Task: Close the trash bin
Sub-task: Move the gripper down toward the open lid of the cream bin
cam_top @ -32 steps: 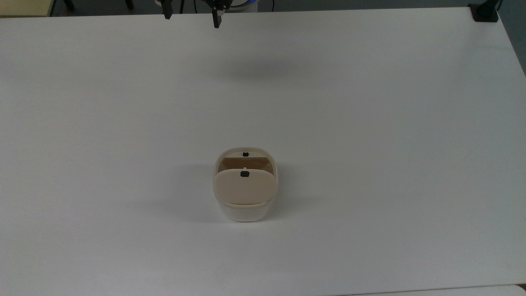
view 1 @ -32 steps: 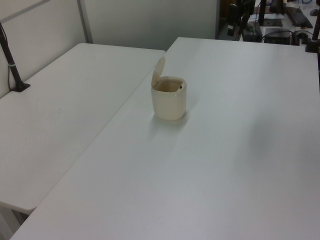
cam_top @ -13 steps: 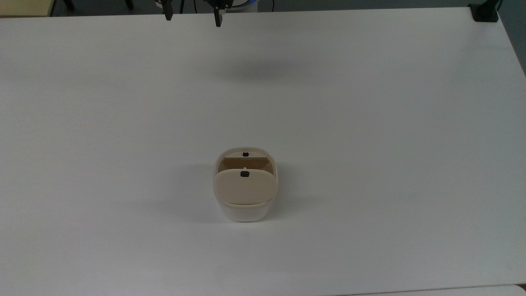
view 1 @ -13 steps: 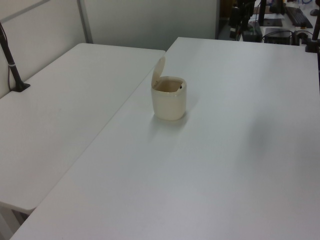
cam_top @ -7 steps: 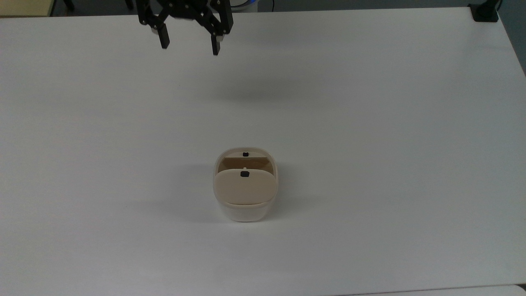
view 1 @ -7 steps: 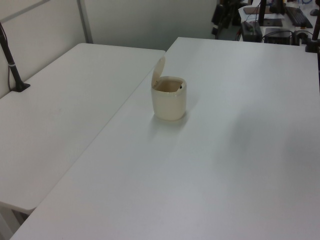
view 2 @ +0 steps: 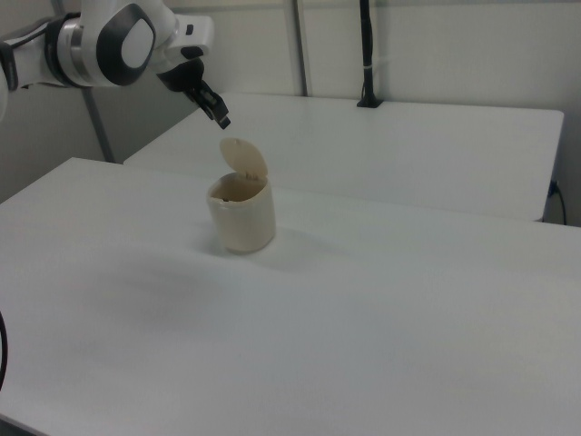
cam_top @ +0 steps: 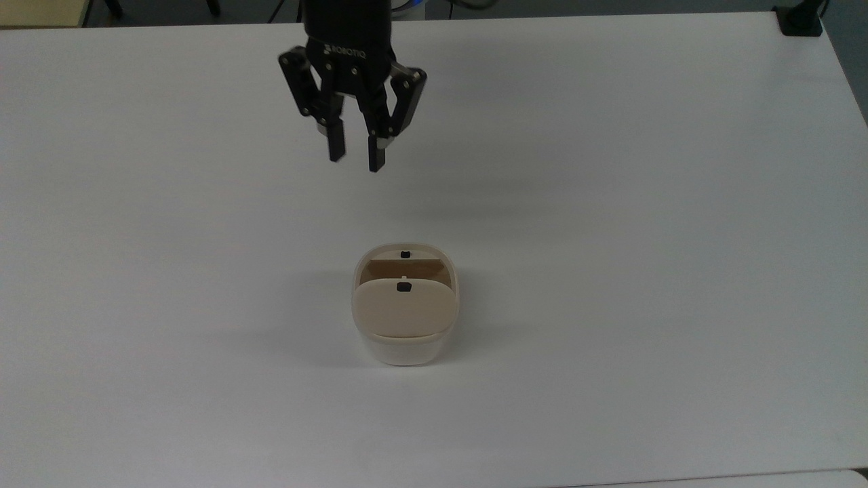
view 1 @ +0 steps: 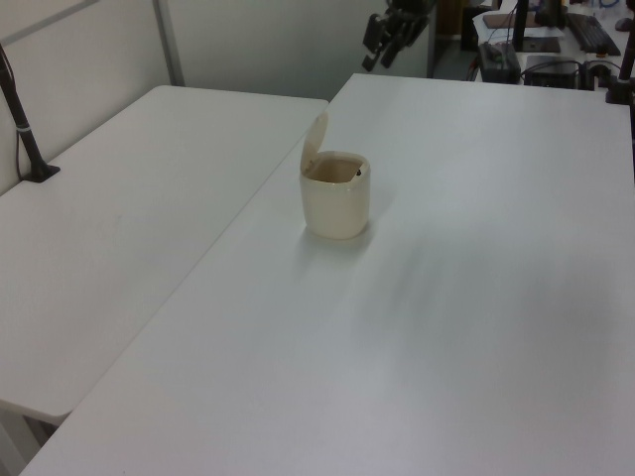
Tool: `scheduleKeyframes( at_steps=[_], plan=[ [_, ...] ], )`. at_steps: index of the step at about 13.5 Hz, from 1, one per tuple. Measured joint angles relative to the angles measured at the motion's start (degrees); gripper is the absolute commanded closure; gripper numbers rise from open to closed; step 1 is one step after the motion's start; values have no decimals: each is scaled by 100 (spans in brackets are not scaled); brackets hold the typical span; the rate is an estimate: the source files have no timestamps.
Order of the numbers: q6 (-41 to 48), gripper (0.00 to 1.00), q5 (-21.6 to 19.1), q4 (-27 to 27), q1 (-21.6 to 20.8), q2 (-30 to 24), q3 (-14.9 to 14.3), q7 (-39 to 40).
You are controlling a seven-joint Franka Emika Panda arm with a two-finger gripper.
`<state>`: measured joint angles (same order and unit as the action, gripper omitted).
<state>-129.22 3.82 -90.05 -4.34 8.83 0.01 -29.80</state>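
The cream trash bin (cam_top: 405, 342) stands mid-table, also seen in the left view (view 1: 336, 203) and in the right view (view 2: 242, 218). Its beige lid (cam_top: 405, 310) with a small black button is tipped up on its hinge, leaving the mouth (cam_top: 405, 268) uncovered. In the left view the lid (view 1: 316, 139) stands nearly upright, and so it does in the right view (view 2: 245, 157). My black gripper (cam_top: 356, 160) hangs in the air beyond the bin, open with a narrow gap and nothing held. It also appears in the left view (view 1: 378, 55) and the right view (view 2: 221, 116).
A second white table (view 1: 109, 218) adjoins along a seam on the left view's left, with a black post (view 1: 22, 124) clamped to it. Another black clamp (cam_top: 800, 20) sits at the top view's upper right corner. The white arm (view 2: 118, 41) reaches in from the right view's left.
The gripper has come from the far table edge toward the bin, downward in the top view. Its fingers have drawn closer together. The bin and its lid have not moved.
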Motion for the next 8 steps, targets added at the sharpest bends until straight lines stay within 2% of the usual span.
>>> scheduleKeyframes(
  at_steps=[1, 3, 8],
  plan=[
    [-115, 100, 129, 61, -62, 73, 0, -313],
    [-191, 100, 370, 398, -206, 337, -1, -963],
    [-202, 100, 772, 1230, -267, 1022, -19, -2531]
  ],
)
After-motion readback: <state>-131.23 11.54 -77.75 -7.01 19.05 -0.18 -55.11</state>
